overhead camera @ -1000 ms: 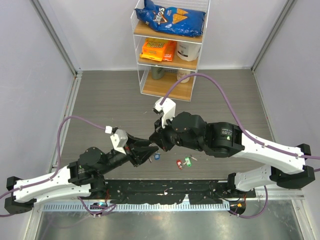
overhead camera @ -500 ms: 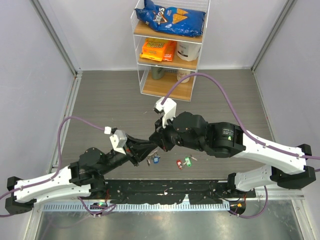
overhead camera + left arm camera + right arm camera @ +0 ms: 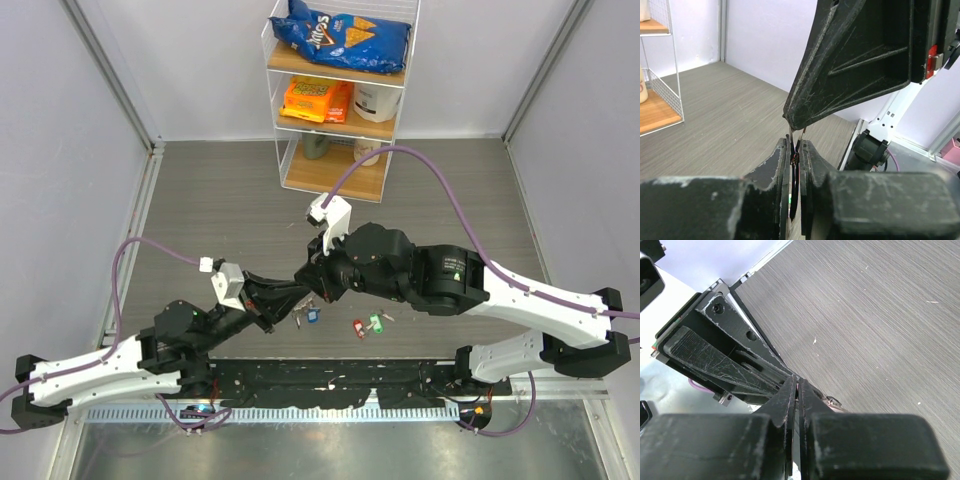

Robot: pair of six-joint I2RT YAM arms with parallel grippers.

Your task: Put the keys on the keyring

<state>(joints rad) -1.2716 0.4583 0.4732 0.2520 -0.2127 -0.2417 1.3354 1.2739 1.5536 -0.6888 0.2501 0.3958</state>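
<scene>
Our left fingers (image 3: 776, 167) and right fingers (image 3: 781, 407) meet tip to tip, both clamped on the thin keyring (image 3: 802, 133) standing upright between them; a bunch of keys (image 3: 357, 328) hangs from it just beneath.

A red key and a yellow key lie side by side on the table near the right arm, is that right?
Not quite: beside the red key lies a green key, not a yellow one. The top view shows the pair side by side on the table near the right arm.
</scene>
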